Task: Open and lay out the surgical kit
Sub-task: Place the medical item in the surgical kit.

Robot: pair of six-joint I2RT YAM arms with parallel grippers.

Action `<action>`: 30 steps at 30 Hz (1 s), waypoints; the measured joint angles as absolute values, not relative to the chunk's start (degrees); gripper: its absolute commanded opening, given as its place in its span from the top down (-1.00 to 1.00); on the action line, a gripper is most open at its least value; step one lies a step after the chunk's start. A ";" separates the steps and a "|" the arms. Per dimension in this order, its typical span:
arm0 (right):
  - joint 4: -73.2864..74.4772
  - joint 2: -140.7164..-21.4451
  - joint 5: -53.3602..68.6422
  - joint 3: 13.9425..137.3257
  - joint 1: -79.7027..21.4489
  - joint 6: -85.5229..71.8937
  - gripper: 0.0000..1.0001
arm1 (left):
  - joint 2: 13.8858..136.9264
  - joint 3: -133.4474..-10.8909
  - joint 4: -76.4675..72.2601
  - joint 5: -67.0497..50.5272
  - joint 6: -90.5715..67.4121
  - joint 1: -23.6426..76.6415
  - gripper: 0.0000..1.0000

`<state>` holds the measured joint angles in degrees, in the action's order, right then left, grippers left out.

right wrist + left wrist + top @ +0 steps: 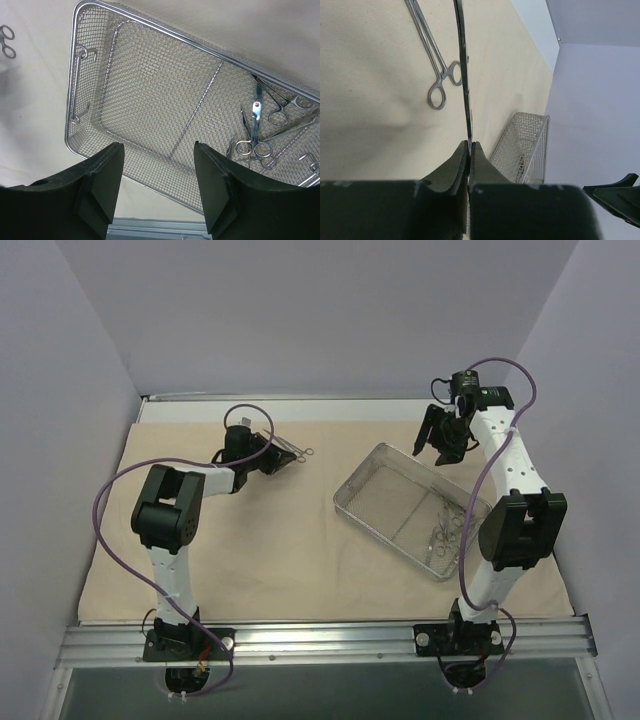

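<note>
Over beige cloth (280, 560), left claw (469, 145) pinches a thin steel instrument (465, 75); right claw (157, 147) gapes above wire-mesh tray (150, 75).

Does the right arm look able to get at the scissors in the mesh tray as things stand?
Probably yes. The right gripper is open and empty over the tray, and the scissors lie uncovered at its other end. They overlap other tools, so singling one out may be fiddly.
</note>
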<state>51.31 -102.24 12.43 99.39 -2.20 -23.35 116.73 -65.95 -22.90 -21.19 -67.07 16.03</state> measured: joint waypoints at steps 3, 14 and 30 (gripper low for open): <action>51.29 -102.24 12.60 99.35 -1.91 -23.20 -0.16 | 116.90 -65.82 -22.74 -21.21 -66.87 16.03 0.95; 51.00 -102.24 13.47 98.76 -1.41 -22.92 -0.17 | 120.22 -65.84 -21.06 -21.45 -66.32 15.81 0.95; 50.63 -102.24 14.00 98.37 -0.67 -22.87 -0.17 | 121.86 -67.55 -20.08 -21.89 -66.37 15.18 0.62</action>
